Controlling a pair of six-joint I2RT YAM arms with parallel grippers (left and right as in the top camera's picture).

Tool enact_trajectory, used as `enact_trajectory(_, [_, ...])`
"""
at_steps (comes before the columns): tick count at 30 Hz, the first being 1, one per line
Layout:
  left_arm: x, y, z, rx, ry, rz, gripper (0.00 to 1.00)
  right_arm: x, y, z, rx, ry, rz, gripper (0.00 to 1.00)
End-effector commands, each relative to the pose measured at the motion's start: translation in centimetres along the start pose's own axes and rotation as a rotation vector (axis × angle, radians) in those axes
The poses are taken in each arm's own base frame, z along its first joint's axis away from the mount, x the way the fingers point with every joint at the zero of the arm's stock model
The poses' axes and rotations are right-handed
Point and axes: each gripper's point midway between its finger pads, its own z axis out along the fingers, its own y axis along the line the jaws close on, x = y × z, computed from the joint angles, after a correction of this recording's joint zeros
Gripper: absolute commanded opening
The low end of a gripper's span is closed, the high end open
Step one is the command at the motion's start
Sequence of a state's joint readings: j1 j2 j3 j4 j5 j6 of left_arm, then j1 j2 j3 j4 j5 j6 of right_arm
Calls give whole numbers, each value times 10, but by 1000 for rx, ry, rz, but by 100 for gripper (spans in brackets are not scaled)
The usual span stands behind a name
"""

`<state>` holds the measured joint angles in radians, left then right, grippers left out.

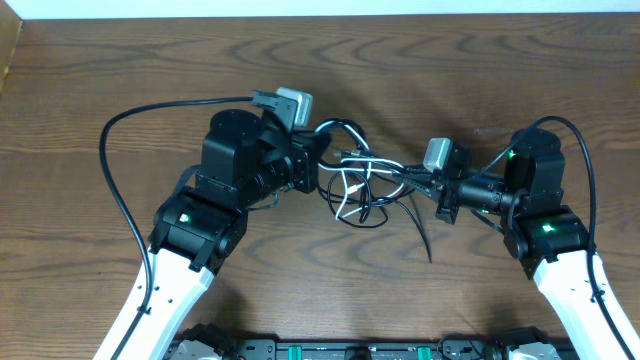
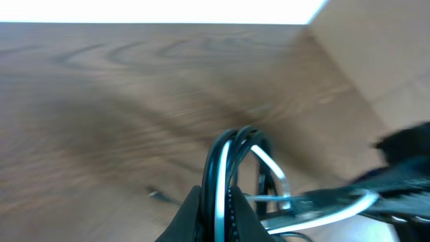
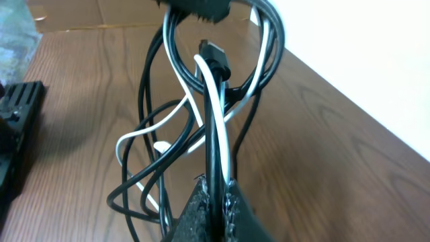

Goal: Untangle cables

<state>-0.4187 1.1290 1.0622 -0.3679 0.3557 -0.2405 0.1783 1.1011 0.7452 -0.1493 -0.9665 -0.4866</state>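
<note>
The cables form a tangled bundle of thin black cords and one white cord, lifted between my two grippers at mid-table. My left gripper grips the bundle's left side. In the left wrist view it is shut on a black and a white strand that loop upward. My right gripper holds the bundle's right side. The right wrist view shows it shut on a black cord and the white cord, with black loops hanging to the left. One black end trails toward the front.
Thick black arm cables arc out at the left and the right. The wooden table's back edge meets a white wall. A black block stands at the left of the right wrist view.
</note>
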Motion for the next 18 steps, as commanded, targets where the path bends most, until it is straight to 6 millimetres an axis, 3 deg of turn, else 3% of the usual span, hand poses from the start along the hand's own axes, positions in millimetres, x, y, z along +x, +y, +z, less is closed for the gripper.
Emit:
enact_trajectory(1, [-14, 26, -8, -159, -54, -47, 8, -13, -8, -3, 23, -38, 59, 1])
enact_trajectory(12, [0, 49, -12, -284, -10, -61, 8, -27, -52, -32, 161, -140, 374, 1])
enact_trajectory(18, [8, 55, -14, -318, 21, -40, 8, -28, -64, -44, 201, -173, 494, 1])
